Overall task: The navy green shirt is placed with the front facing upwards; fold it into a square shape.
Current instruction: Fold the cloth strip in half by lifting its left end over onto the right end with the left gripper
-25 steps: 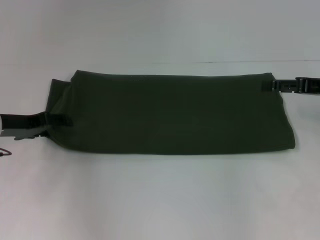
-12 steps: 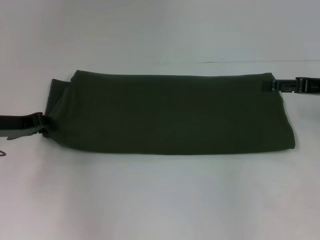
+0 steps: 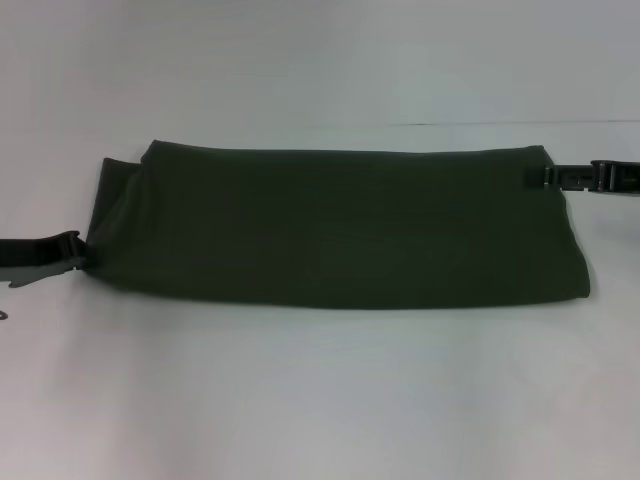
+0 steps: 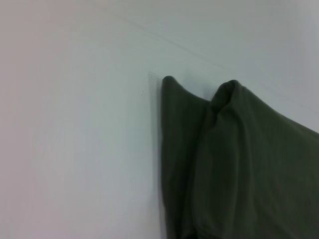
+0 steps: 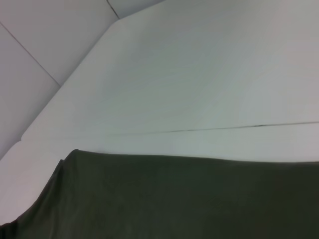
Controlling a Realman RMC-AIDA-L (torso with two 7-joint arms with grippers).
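Left claw [image 3: 78, 250] beside shirt [image 3: 340, 228], right claw [image 3: 550, 177]

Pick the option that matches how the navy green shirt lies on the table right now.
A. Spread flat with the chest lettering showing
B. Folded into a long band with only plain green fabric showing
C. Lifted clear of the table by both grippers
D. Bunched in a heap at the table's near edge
B: the navy green shirt lies as a long plain green band between the left gripper and the right gripper, with no lettering visible.
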